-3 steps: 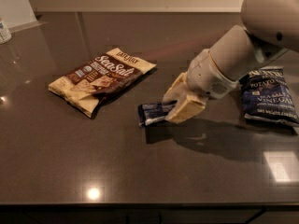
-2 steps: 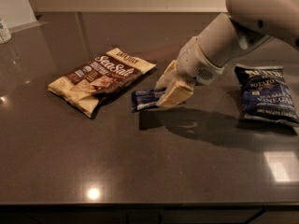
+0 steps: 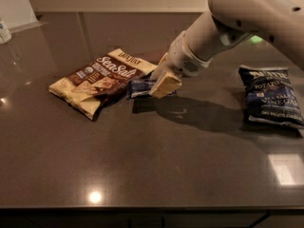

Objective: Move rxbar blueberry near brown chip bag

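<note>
The gripper (image 3: pixel 160 85) is letting go of the rxbar blueberry (image 3: pixel 138 86), which projects from its camera-left side, just beside the brown chip bag (image 3: pixel 97 80). Judged risk: further travel that way would shove the bag, and the release could land the bar on top of it.

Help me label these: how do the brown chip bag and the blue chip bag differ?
The brown chip bag is brown and cream, lying diagonally at left; the blue chip bag is dark navy, at right. The gripper, letting go of the small bar, is beside the brown bag, far from the blue. Both lie flat on the counter.
</note>
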You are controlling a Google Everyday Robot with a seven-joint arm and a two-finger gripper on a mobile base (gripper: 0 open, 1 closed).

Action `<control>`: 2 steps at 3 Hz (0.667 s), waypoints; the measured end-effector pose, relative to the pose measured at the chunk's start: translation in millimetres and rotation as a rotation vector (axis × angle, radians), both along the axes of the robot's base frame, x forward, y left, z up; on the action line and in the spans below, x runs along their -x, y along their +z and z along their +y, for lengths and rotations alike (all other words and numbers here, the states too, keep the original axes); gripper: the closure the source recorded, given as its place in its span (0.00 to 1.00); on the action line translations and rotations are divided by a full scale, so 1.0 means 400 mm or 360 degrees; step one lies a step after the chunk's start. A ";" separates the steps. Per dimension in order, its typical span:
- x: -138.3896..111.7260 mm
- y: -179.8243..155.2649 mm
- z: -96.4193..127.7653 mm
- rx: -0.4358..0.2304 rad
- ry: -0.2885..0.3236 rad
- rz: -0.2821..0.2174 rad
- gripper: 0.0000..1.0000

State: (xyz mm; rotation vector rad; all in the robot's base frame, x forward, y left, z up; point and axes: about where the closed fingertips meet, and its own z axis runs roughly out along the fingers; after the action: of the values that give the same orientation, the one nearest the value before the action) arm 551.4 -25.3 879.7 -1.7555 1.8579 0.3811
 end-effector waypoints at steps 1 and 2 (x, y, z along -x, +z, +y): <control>-0.048 -0.015 0.007 0.0010 -0.0072 -0.0022 0.59; -0.048 -0.016 0.011 0.0011 -0.0069 -0.0021 0.35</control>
State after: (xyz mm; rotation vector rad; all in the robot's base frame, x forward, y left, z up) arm 570.4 -20.8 873.5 -1.7153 1.8866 0.3456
